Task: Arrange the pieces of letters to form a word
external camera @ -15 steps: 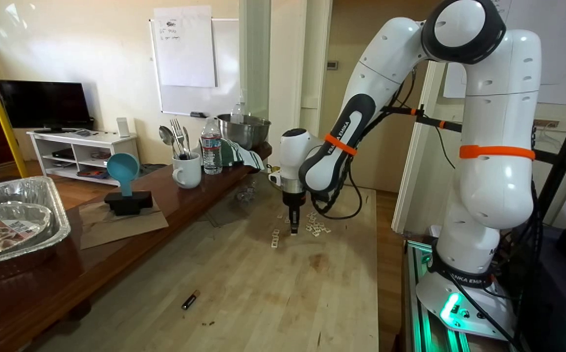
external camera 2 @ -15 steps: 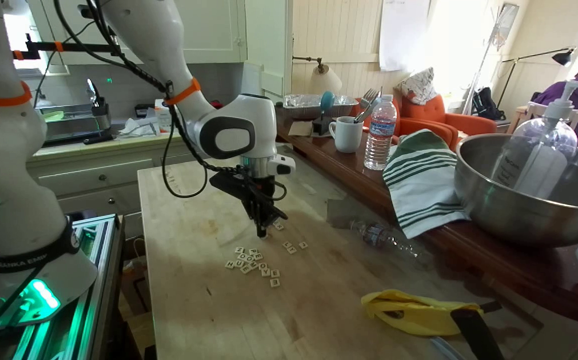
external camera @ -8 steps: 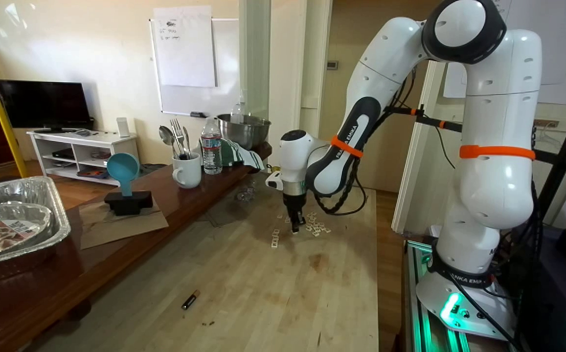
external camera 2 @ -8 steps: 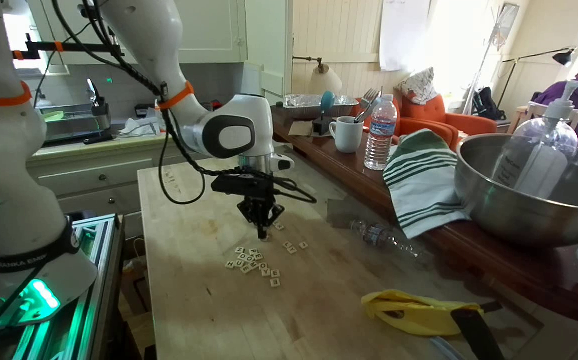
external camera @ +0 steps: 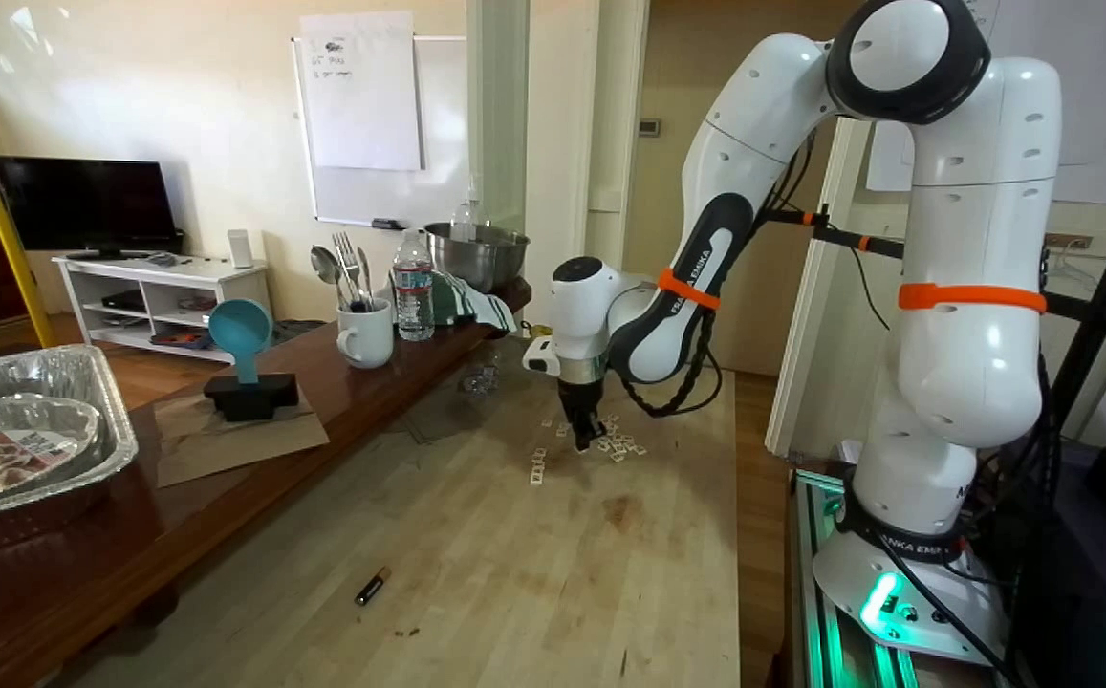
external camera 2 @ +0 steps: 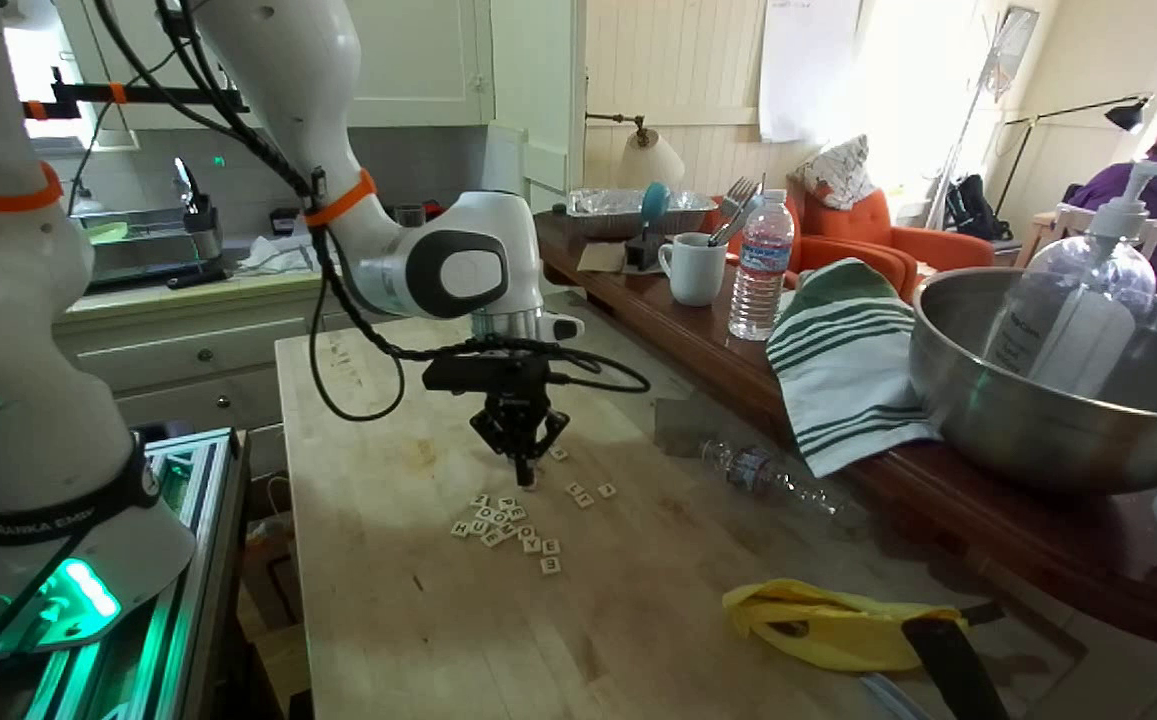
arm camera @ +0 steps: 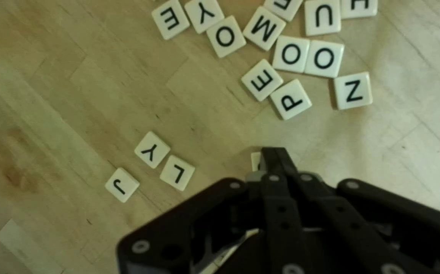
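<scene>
Small cream letter pieces lie flat on the wooden table. The main cluster (external camera 2: pixel 498 520), with letters such as H, U, M and O, fills the top of the wrist view. Y (arm camera: pixel 152 150), L (arm camera: pixel 177 172) and J (arm camera: pixel 122 185) lie apart, left of my gripper (arm camera: pixel 275 152). Its fingers are pressed together, with nothing between them. Under the tips sits one letter piece (arm camera: pixel 255 161), mostly hidden, its letter unreadable. Whether the tips press on it I cannot tell. A straight row of letter pieces (external camera: pixel 537 466) stands beside the gripper (external camera: pixel 583 445); in the wrist view the gripper body largely covers it.
A clear bottle (external camera 2: pixel 768 480) lies on its side near the raised brown ledge (external camera 2: pixel 678 330). A yellow object (external camera 2: pixel 828 625) and a battery (external camera: pixel 373 586) are also on the table. On the ledge are a mug (external camera 2: pixel 695 270), a towel (external camera 2: pixel 838 370) and a steel bowl (external camera 2: pixel 1038 420).
The wrist has turned, and the shut gripper has moved slightly toward the main cluster. The letter piece under its tips has shifted along with it. Other letter pieces look unmoved.
</scene>
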`<act>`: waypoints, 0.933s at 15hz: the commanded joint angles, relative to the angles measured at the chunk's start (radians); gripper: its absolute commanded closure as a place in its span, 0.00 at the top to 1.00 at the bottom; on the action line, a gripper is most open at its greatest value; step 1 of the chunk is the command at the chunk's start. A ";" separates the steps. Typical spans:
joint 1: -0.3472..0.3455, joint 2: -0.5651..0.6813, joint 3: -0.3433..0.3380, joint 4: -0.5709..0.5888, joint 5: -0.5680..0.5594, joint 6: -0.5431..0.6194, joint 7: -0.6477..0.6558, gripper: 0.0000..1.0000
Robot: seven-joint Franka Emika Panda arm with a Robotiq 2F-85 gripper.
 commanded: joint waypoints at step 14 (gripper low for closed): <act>-0.013 -0.146 -0.029 -0.104 0.288 0.068 0.039 0.00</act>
